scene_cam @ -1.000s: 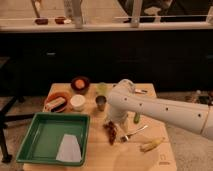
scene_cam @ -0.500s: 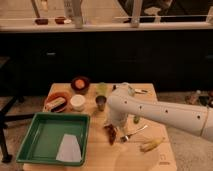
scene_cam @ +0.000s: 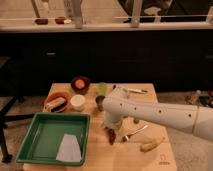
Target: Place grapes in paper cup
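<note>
The grapes [scene_cam: 111,135], a small dark red lumpy bunch, lie on the wooden table [scene_cam: 150,160] just right of the green tray. The paper cup [scene_cam: 77,102], short, wide and white, stands upright to the upper left of the grapes, behind the tray. My white arm reaches in from the right. Its gripper [scene_cam: 112,125] points down right above the grapes, with the wrist housing covering most of it. The top end of the grapes is hidden under the gripper.
A green tray [scene_cam: 35,145] with a white cloth [scene_cam: 67,148] fills the front left. A dark metal cup [scene_cam: 99,103], a pale green cup [scene_cam: 102,88], two bowls [scene_cam: 80,83] [scene_cam: 56,101], a fork [scene_cam: 134,133], a banana [scene_cam: 151,144] and a green vegetable [scene_cam: 136,120] surround the grapes.
My arm's end has moved slightly down and to the left, staying close above the grapes. Nothing on the table has moved.
</note>
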Controlling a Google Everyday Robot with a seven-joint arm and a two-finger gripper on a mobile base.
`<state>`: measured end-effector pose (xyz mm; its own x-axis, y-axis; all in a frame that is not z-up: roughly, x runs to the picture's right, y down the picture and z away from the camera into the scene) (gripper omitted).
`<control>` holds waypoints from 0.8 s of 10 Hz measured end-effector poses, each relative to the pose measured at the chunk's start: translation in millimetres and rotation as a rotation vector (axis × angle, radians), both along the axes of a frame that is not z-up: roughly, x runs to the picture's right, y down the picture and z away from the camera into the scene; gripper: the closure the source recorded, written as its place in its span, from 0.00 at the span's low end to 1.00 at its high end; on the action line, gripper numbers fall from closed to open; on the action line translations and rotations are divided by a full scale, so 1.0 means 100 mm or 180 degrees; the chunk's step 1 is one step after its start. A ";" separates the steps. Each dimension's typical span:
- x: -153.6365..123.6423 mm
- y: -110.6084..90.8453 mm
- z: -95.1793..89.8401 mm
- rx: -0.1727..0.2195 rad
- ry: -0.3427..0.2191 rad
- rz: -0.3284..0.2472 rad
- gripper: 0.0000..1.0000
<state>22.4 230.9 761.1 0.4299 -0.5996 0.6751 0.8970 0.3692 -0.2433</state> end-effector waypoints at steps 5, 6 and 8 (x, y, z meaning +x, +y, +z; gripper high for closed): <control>-0.09 0.20 0.17 -0.0189 -0.0136 0.0007 0.20; -0.11 0.23 0.21 -0.0213 -0.0170 -0.0012 0.20; -0.09 0.24 0.26 -0.0265 -0.0222 -0.0011 0.20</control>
